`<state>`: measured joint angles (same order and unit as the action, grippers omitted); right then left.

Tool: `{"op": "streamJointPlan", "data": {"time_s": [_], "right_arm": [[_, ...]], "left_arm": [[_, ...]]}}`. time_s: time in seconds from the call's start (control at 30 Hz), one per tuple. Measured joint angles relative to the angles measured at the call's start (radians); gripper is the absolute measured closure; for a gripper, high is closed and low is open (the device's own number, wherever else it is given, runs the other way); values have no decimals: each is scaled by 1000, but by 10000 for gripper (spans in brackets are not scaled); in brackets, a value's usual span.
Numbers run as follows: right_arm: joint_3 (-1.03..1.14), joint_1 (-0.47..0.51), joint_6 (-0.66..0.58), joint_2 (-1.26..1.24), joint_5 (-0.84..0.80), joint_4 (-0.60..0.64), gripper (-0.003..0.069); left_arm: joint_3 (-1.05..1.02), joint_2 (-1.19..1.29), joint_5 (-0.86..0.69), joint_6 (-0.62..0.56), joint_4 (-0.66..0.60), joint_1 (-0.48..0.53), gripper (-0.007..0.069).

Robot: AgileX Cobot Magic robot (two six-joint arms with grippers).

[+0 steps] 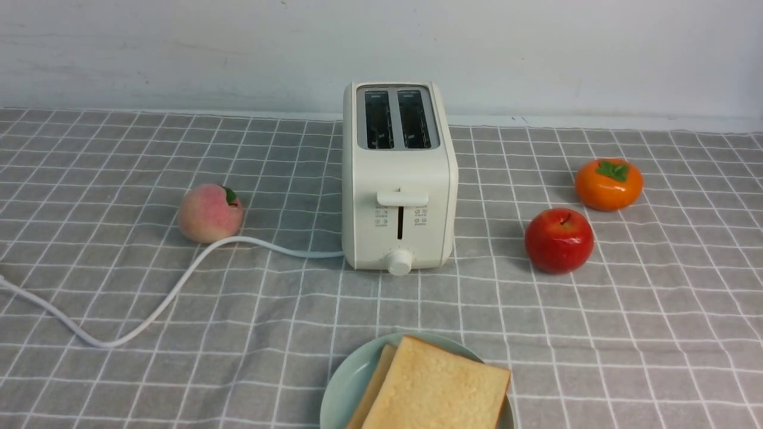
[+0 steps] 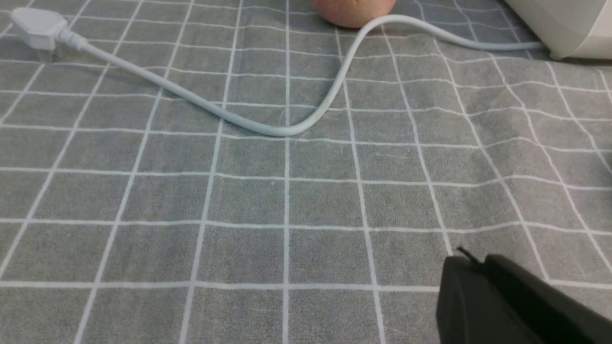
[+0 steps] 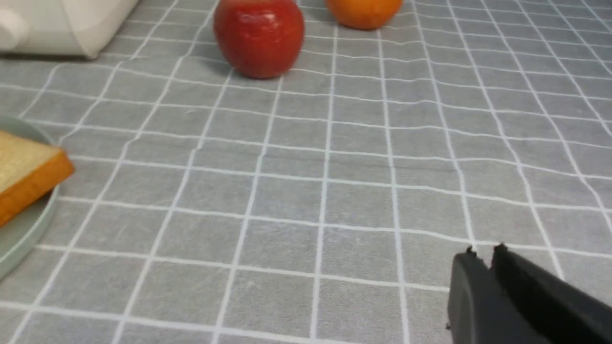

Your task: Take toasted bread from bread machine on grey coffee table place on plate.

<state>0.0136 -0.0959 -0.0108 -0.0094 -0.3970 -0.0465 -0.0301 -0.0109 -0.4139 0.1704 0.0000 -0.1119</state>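
Both square golden toast slices already lay stacked on the round mint-green plate, at six o'clock from the empty cream two-slot toaster. My left tool and right tool hung pressed together, empty, over the grey checked desk.

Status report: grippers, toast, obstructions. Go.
Left gripper shut, empty, over grey checked cloth. Right gripper shut, empty. Both golden toast slices on mint-green plate; cream toaster slots empty. Nothing obstructing.
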Motion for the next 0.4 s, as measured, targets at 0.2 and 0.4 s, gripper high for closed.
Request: {"op": "streamJointPlan", "data": {"time_s": [0.2,0.4], "right_arm": [[0,0,3,0,0,27,594],[0,20,27,0,1,21,587]], "left_arm": [[0,0,0,0,0,0,589],[0,0,0,0,0,0,587]]}}
